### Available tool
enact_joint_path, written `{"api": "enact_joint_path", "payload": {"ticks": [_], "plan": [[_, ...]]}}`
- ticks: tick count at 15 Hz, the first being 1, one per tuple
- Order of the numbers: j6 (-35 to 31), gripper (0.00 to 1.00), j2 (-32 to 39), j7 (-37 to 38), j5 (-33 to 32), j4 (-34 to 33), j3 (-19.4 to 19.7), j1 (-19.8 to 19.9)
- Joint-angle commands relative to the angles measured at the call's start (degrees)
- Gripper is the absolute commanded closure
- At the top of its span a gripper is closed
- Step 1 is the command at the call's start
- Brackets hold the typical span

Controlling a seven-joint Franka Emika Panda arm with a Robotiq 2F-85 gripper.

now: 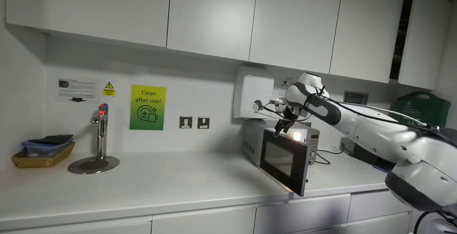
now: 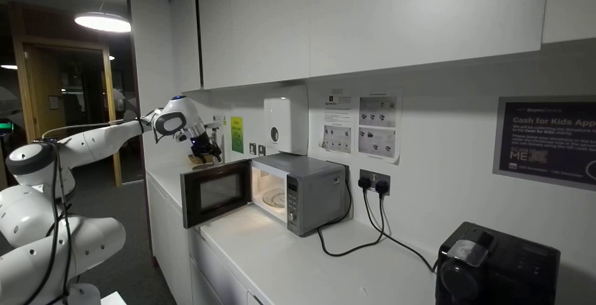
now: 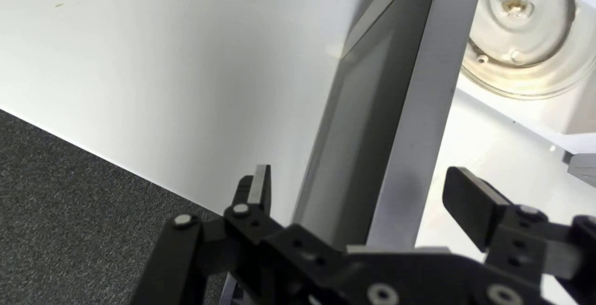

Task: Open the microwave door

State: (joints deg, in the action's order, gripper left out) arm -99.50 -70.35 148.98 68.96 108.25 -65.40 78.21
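Note:
The silver-grey microwave (image 1: 251, 143) stands on the counter; it also shows in an exterior view (image 2: 323, 181) with its lit inside and glass turntable (image 2: 274, 198) exposed. The microwave door (image 1: 284, 157), with dark glass and a silver-grey edge, stands wide open, swung out over the counter's front edge (image 2: 216, 191). My gripper (image 1: 281, 131) is above the door, pointing down; it also shows in an exterior view (image 2: 217, 155). In the wrist view, the gripper (image 3: 357, 177) is open and empty. The door's top edge (image 3: 421, 123) runs between the spread fingers, apart from both.
A white wall unit (image 1: 253, 94) hangs above the microwave, below the overhead cupboards (image 1: 296, 19). A black appliance (image 2: 503, 267) and black cables (image 2: 344, 253) are on the counter. A tap (image 1: 102, 130) and a basket (image 1: 44, 159) stand at the counter's far end.

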Motion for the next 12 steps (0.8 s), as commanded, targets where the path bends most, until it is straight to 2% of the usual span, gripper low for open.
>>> {"api": "enact_joint_path", "payload": {"ticks": [1, 12], "plan": [[4.0, 0.0, -2.9, 0.0, 1.7, -3.2, 3.0, 2.9], [8.8, 0.0, -5.6, 0.0, 2.0, -5.4, 9.8, 5.4]]}}
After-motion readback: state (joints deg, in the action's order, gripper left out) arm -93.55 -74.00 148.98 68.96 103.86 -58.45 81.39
